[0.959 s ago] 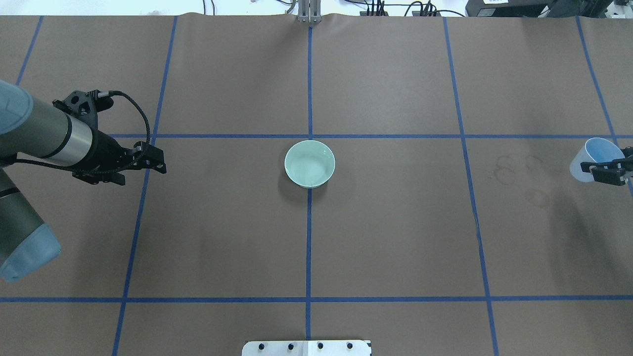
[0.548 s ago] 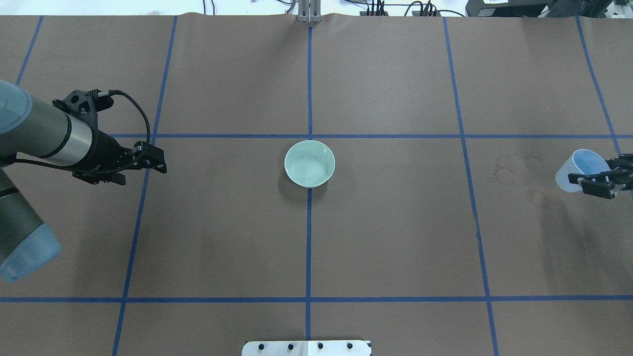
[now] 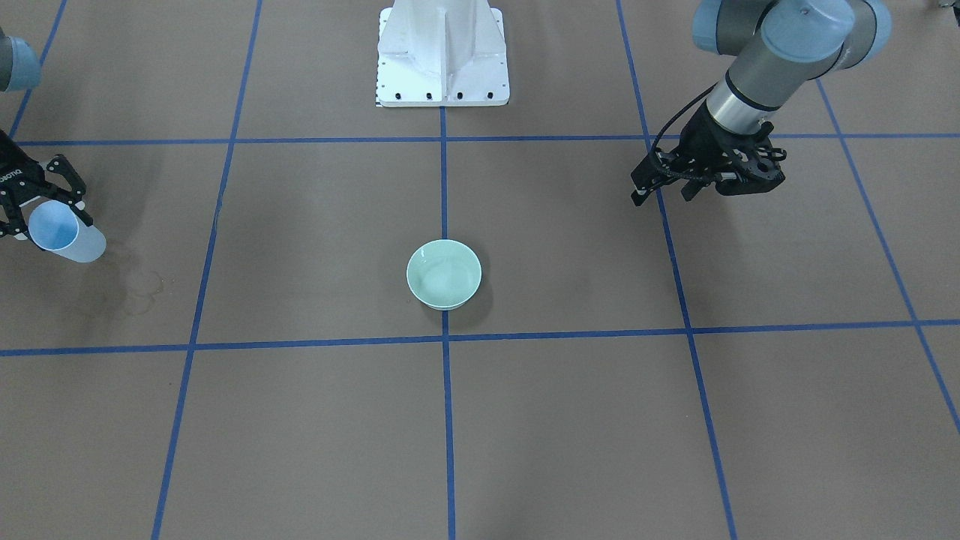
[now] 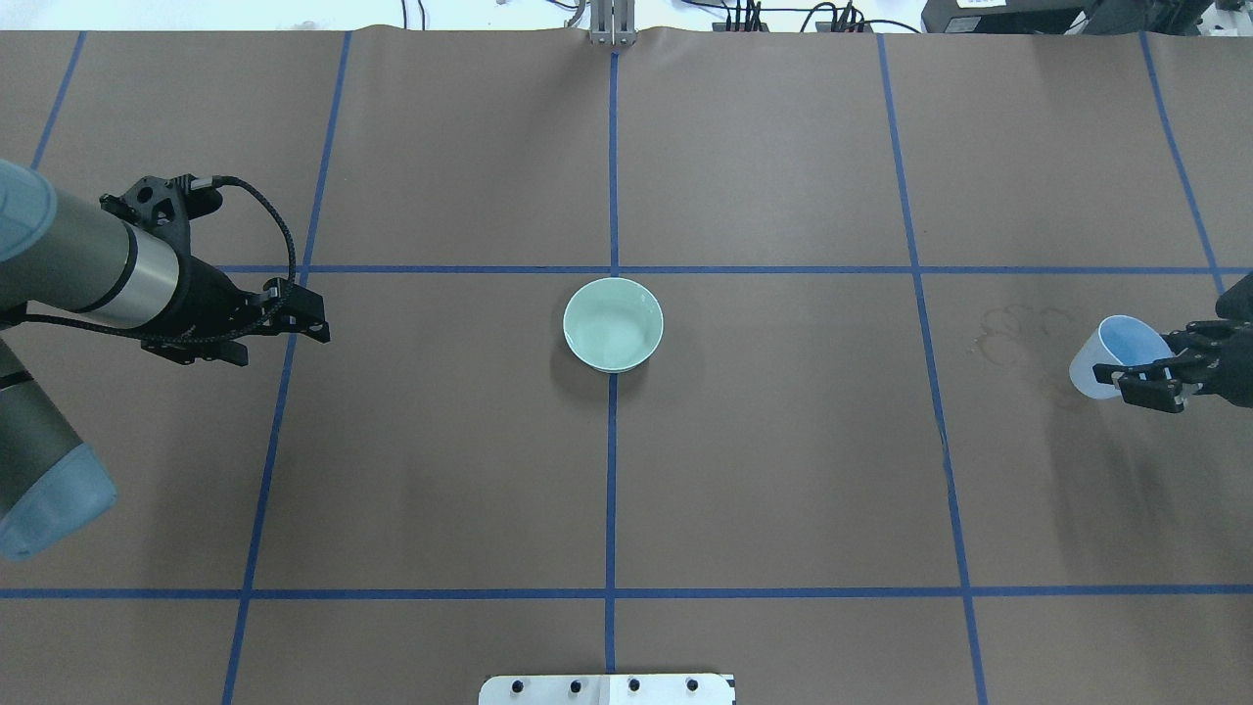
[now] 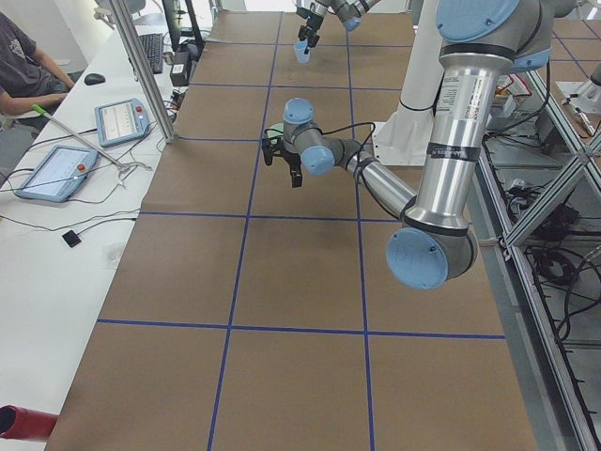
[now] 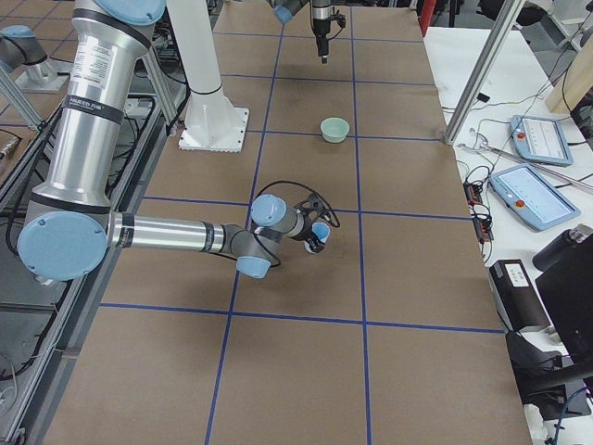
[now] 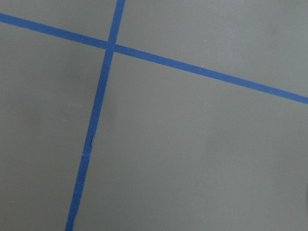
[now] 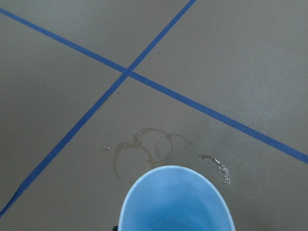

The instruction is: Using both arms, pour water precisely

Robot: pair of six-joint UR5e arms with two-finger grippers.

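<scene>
Pale green bowl [image 4: 613,324] dead centre on the brown table [image 4: 783,470], sitting on a blue tape line just beside a crossing, with the table's far edge well beyond it and the white pedestal [image 3: 442,52] well back on the robot's side. Wide stretches of bare table run out from the bowl on both flanks. Far out on the bowl's right, the right gripper [image 4: 1126,380] is clamped on a light blue cup [image 4: 1126,343], held off the table and tilted, its base pointing toward the bowl and its mouth turned away. Between cup and bowl, close to the cup, a cluster of ring stains [image 4: 1013,328] marks the table. The water [image 8: 223,171] shows as small white glints on the table at the edge of those stains, just past the cup's rim in the right wrist view; whether any sits inside the cup or the bowl, cannot tell. Over on the bowl's left, well apart from it, the left gripper [image 3: 661,196] hangs above the table with its fingers apart and nothing between them, a tape crossing beneath it.
</scene>
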